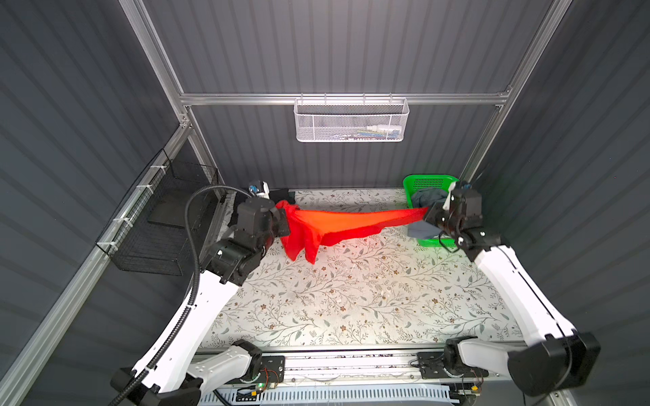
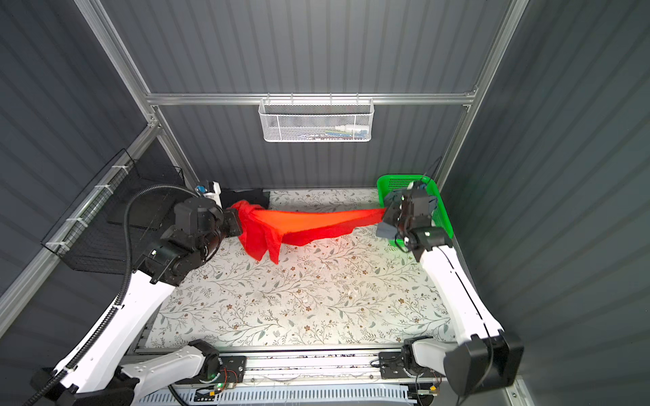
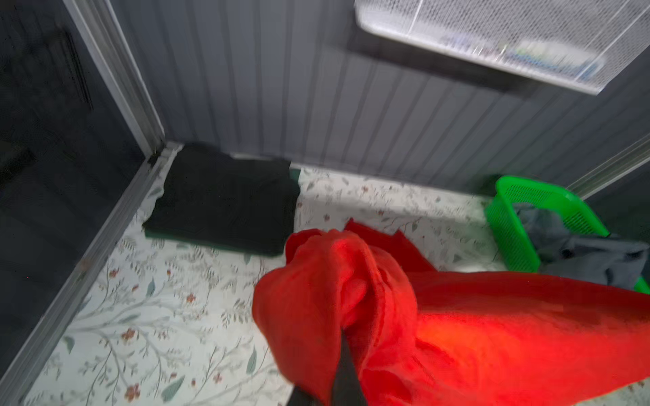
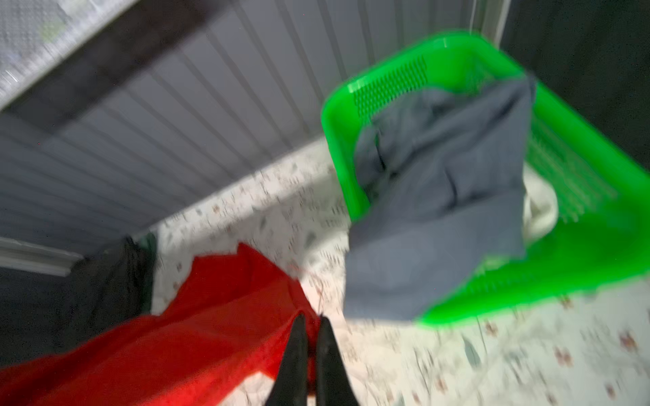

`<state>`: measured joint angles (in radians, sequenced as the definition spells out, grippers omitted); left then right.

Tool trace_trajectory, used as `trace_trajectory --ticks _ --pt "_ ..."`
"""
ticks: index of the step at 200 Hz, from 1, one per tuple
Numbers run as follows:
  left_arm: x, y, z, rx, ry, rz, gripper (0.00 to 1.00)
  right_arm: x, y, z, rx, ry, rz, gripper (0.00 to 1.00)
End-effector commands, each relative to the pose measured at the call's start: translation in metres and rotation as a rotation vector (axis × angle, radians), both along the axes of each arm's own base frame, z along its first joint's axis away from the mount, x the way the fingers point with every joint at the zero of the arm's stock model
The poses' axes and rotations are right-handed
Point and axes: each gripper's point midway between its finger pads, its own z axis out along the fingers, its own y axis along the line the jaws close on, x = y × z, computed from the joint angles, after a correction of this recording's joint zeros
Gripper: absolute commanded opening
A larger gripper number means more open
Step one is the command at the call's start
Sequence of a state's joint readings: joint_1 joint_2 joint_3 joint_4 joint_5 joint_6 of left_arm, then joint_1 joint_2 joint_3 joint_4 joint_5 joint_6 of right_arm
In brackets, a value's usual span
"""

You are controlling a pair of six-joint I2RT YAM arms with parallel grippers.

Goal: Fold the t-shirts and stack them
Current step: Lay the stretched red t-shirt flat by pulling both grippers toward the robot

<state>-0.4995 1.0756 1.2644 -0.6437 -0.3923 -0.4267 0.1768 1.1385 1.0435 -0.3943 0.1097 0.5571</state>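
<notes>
My left gripper [image 3: 346,355] is pinched tight on a bunched end of the red t-shirt [image 1: 344,223] and my right gripper [image 4: 312,320] is clamped on the opposite end, so the cloth hangs stretched between them over the back of the floral table [image 1: 351,302], loose folds drooping near the left arm. The folded dark t-shirts [image 3: 225,200] lie flat in the far left corner. The grey-blue t-shirt [image 4: 439,197] spills over the rim of the green basket [image 4: 577,175] at far right, and in that blurred wrist view I think something white lies beneath it.
</notes>
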Motion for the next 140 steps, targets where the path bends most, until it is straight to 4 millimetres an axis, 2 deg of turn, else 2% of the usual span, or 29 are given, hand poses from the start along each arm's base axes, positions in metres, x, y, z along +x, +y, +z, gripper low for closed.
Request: trace_trajectory --ticks 1,23,39,66,73,76,82,88,95,99,104,118,128,140 --pt "-0.021 0.009 -0.071 -0.029 0.180 0.066 0.00 -0.039 -0.001 -0.054 0.073 0.063 -0.063 0.00" --pt "-0.045 0.016 -0.114 -0.066 0.277 0.096 0.00 -0.078 0.006 -0.096 0.117 0.119 -0.054 0.00" --pt "-0.060 0.024 -0.133 -0.073 0.331 0.131 0.00 -0.103 0.005 -0.121 0.090 0.190 -0.065 0.00" --pt "-0.079 0.036 -0.153 -0.091 0.390 0.197 0.00 -0.135 -0.004 -0.152 0.041 0.304 -0.103 0.00" --pt "-0.081 0.039 -0.157 -0.094 0.392 0.212 0.16 -0.140 -0.004 -0.157 0.044 0.319 -0.101 0.00" --pt "-0.082 0.040 -0.159 -0.095 0.395 0.215 0.31 -0.141 -0.004 -0.158 0.044 0.325 -0.098 0.00" --pt "-0.082 0.040 -0.160 -0.094 0.398 0.220 0.43 -0.144 -0.003 -0.159 0.043 0.334 -0.089 0.13" --pt "-0.082 0.041 -0.161 -0.090 0.402 0.224 0.49 -0.146 -0.003 -0.160 0.037 0.346 -0.085 0.30" --pt "-0.082 0.042 -0.159 -0.076 0.409 0.231 0.62 -0.148 -0.004 -0.158 0.029 0.359 -0.079 0.51" --pt "-0.081 0.044 -0.157 -0.066 0.409 0.238 0.70 -0.149 -0.004 -0.157 0.023 0.366 -0.076 0.58" --pt "-0.080 0.046 -0.154 -0.050 0.409 0.250 0.74 -0.150 -0.004 -0.154 0.014 0.375 -0.073 0.67" --pt "-0.076 0.052 -0.144 -0.012 0.392 0.268 0.81 -0.150 -0.001 -0.143 0.002 0.405 -0.050 0.80" --pt "-0.070 0.052 -0.134 -0.003 0.366 0.267 0.90 -0.147 0.006 -0.129 0.003 0.442 -0.014 0.83" --pt "-0.061 0.047 -0.125 0.001 0.338 0.248 0.92 -0.139 0.017 -0.116 -0.016 0.479 0.042 0.86"
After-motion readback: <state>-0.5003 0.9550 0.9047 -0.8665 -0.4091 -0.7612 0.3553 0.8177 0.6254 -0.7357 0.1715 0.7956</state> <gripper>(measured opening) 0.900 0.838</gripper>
